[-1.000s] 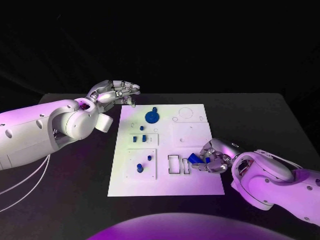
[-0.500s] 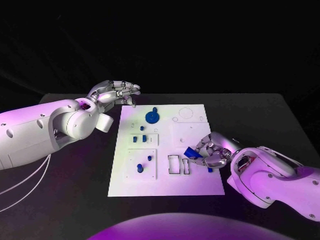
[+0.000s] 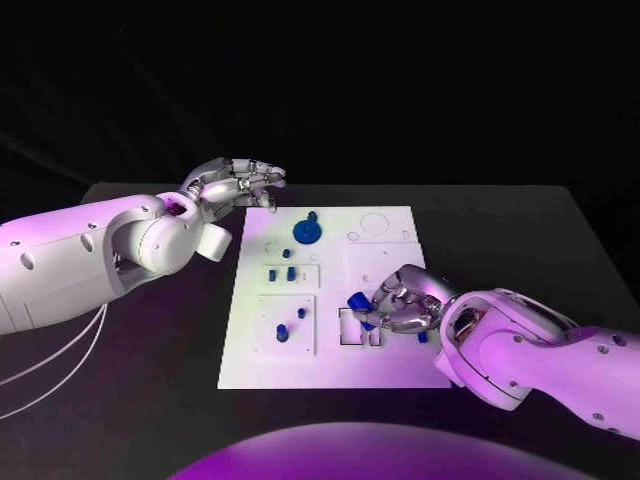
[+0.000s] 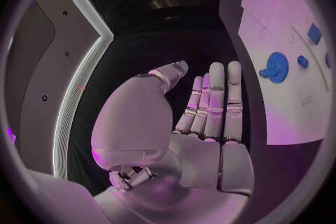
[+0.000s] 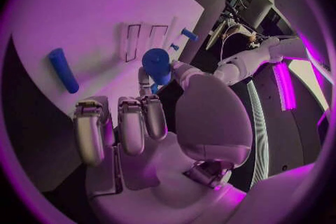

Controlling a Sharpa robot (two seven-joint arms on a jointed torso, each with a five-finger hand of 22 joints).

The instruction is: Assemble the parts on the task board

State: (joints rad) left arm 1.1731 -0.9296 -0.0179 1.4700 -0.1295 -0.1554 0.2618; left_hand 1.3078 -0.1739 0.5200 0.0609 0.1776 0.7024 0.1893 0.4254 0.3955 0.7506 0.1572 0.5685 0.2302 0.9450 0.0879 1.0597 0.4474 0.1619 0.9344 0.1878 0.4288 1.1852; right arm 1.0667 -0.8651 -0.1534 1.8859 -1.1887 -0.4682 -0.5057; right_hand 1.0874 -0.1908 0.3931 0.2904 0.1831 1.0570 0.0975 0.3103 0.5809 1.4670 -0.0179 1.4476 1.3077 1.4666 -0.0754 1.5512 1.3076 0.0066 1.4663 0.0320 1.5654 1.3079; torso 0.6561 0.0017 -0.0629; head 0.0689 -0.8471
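black table (image 3: 522, 215) under everything, bearing the white task board (image 3: 392, 365) at its middle. left hand (image 3: 238, 183) hanging off the board's far left corner, fingers straight and close together, holding nothing, well apart from the work. right hand (image 3: 401, 305) over the board's near right quarter, pinching a blue cylindrical part (image 3: 359, 300) between thumb and a finger, other fingers curled loosely. in the right wrist view, same blue cylindrical part (image 5: 157, 63) standing out past the fingertips, its round end toward the narrow slots (image 5: 143, 39) cut in the board. just under the held part and on its near side, those slots (image 3: 359, 328), long axes running near-to-far along the board. likely next: lining the part up with a seat there and lowering it, the right hand plainly nearer. a loose blue bar (image 5: 63, 70) flat on the board beside the slots; blue gear (image 3: 306, 233) toward the board's far edge.
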